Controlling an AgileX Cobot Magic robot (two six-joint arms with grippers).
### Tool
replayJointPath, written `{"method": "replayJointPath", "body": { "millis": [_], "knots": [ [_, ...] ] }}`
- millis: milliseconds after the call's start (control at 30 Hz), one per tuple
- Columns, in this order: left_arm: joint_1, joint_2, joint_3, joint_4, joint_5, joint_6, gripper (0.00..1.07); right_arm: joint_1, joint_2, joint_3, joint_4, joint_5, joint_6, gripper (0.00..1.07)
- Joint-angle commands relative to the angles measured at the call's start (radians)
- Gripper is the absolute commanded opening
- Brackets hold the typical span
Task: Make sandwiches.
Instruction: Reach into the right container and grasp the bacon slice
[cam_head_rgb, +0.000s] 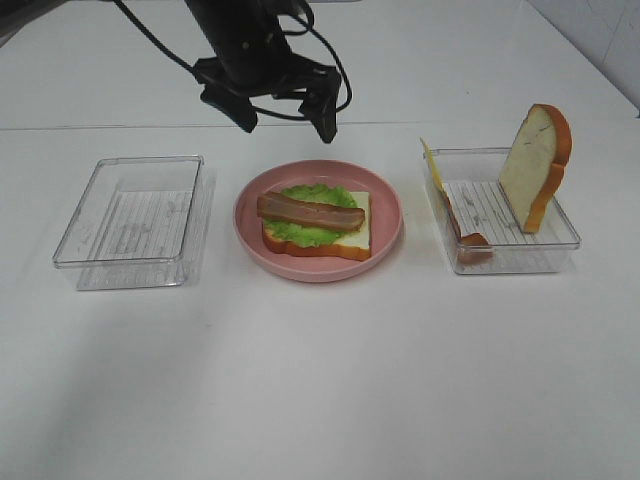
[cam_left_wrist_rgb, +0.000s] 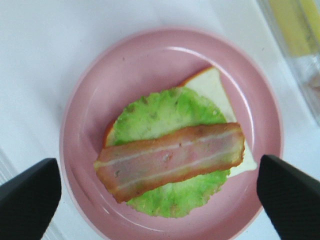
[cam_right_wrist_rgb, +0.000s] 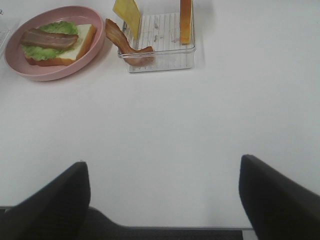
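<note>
exterior high view: the left gripper (cam_head_rgb: 288, 126) hangs above the table (cam_head_rgb: 320, 390) at about 12 o'clock from the pink plate (cam_head_rgb: 390, 212), jaws spread wide with nothing between them. on the plate lies a bread slice (cam_head_rgb: 356, 236) with a lettuce leaf (cam_head_rgb: 298, 233) on it and a bacon strip (cam_head_rgb: 308, 211) across the leaf. at 3 o'clock from the plate is the right tray (cam_head_rgb: 562, 238). it holds a second bread slice (cam_head_rgb: 535, 165) standing on edge, a cheese square (cam_head_rgb: 430, 160) leaning at its 9 o'clock wall, and a second bacon strip (cam_head_rgb: 470, 240) draped at its 7 o'clock corner. at 9 o'clock from the plate sits the left tray (cam_head_rgb: 130, 215).

left wrist view: the two dark fingertips (cam_left_wrist_rgb: 27, 200) stand far apart, one on either side of the plate and clear of the food. the bacon rests flat over the lettuce, and one bread corner shows past the leaf.

right wrist view: the right gripper (cam_right_wrist_rgb: 165, 200) hovers over bare table, well apart from plate and tray, fingers wide open and holding nothing.

the sandwich looks roughly half built. base bread, lettuce and one bacon strip are down. the cheese, perhaps the other bacon, and the top slice wait in the right tray, so the next pick probably suits the right arm.
</note>
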Motion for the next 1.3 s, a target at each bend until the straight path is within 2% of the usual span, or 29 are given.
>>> {"method": "replayJointPath", "body": {
  "millis": [33, 100, 167, 200, 267, 300, 367, 400, 433, 467, 500, 567, 600, 767, 800, 833, 900, 933, 967, 1000, 1033, 1067, 1100, 1133, 1167, 1200, 1233, 1267, 1300],
  "knots": [
    [0.0, -0.022, -0.021, 0.019, 0.111, -0.005, 1.02, -0.001, -0.022, 0.004, -0.002, -0.008, -0.008, 0.79],
    [0.003, -0.031, -0.021, 0.037, 0.111, -0.004, 1.02, -0.001, -0.022, 0.004, -0.002, -0.008, -0.008, 0.79],
    [0.041, -0.05, -0.02, 0.128, 0.111, -0.004, 1.02, -0.001, -0.022, 0.004, -0.002, -0.008, -0.008, 0.79],
    [0.041, -0.05, -0.02, 0.128, 0.111, -0.004, 1.02, -0.001, -0.022, 0.004, -0.002, -0.008, -0.008, 0.79],
    [0.109, -0.067, -0.02, 0.153, 0.111, -0.004, 1.01, -0.001, -0.022, 0.004, -0.002, -0.008, -0.008, 0.79],
    [0.109, -0.067, -0.02, 0.153, 0.111, -0.004, 1.01, -0.001, -0.022, 0.004, -0.002, -0.008, -0.008, 0.79],
    [0.204, -0.092, -0.018, 0.146, 0.111, 0.0, 1.0, -0.001, -0.022, 0.004, -0.002, -0.008, -0.008, 0.79],
    [0.204, -0.092, -0.018, 0.146, 0.111, 0.0, 1.0, -0.001, -0.022, 0.004, -0.002, -0.008, -0.008, 0.79],
    [0.259, -0.112, -0.007, 0.142, 0.111, 0.008, 1.0, -0.001, -0.022, 0.004, -0.002, -0.008, -0.008, 0.79],
    [0.259, -0.112, -0.007, 0.142, 0.111, 0.008, 1.0, -0.001, -0.022, 0.004, -0.002, -0.008, -0.008, 0.79],
    [0.312, -0.136, 0.016, 0.142, 0.111, 0.008, 1.0, -0.001, -0.022, 0.004, -0.002, -0.008, -0.008, 0.79],
    [0.338, -0.151, 0.032, 0.142, 0.111, 0.008, 1.0, -0.001, -0.022, 0.004, -0.002, -0.008, -0.008, 0.79],
    [0.38, -0.181, 0.065, 0.142, 0.111, 0.014, 1.0, -0.001, -0.022, 0.004, -0.002, -0.008, -0.008, 0.79],
    [0.422, -0.251, 0.154, 0.138, 0.111, 0.048, 1.0, -0.001, -0.022, 0.004, -0.002, -0.008, -0.008, 0.79],
    [0.429, -0.304, 0.226, 0.138, 0.111, 0.048, 1.0, -0.001, -0.022, 0.004, -0.002, -0.008, -0.008, 0.79],
    [0.429, -0.304, 0.226, 0.138, 0.111, 0.048, 1.0, -0.001, -0.022, 0.004, -0.002, -0.008, -0.008, 0.79],
    [0.429, -0.401, 0.357, 0.138, 0.109, 0.048, 1.0, -0.001, -0.022, 0.004, -0.002, -0.008, -0.008, 0.79],
    [0.429, -0.401, 0.357, 0.138, 0.109, 0.048, 1.0, -0.001, -0.022, 0.004, -0.002, -0.008, -0.008, 0.79],
    [0.429, -0.463, 0.465, 0.138, 0.094, 0.049, 1.0, -0.001, -0.022, 0.004, -0.002, -0.008, -0.008, 0.79],
    [0.429, -0.494, 0.512, 0.138, 0.076, 0.05, 1.0, -0.001, -0.022, 0.004, -0.002, -0.008, -0.008, 0.79],
    [0.429, -0.494, 0.512, 0.138, 0.076, 0.05, 1.0, -0.001, -0.022, 0.004, -0.002, -0.008, -0.008, 0.79],
    [0.429, -0.567, 0.626, 0.138, 0.031, 0.052, 1.0, -0.001, -0.022, 0.004, -0.005, -0.008, -0.008, 0.79],
    [0.429, -0.609, 0.693, 0.138, -0.001, 0.052, 1.0, -0.001, -0.022, 0.004, -0.013, -0.008, -0.008, 0.78],
    [0.429, -0.609, 0.693, 0.138, -0.001, 0.052, 1.0, -0.001, -0.022, 0.004, -0.013, -0.008, -0.008, 0.78],
    [0.429, -0.698, 0.828, 0.138, -0.053, 0.051, 1.0, -0.001, -0.022, 0.004, -0.013, -0.008, -0.008, 0.78],
    [0.429, -0.698, 0.828, 0.138, -0.053, 0.051, 1.0, -0.001, -0.022, 0.004, -0.013, -0.008, -0.008, 0.78],
    [0.429, -0.744, 0.894, 0.141, -0.081, 0.048, 1.0, -0.001, -0.022, 0.004, -0.013, -0.008, -0.008, 0.78],
    [0.429, -0.825, 1.009, 0.146, -0.13, 0.045, 1.0, -0.001, -0.022, 0.004, -0.013, -0.008, -0.008, 0.78],
    [0.429, -0.825, 1.009, 0.146, -0.13, 0.045, 1.0, -0.001, -0.022, 0.004, -0.013, -0.008, -0.008, 0.78]
  ]
}}
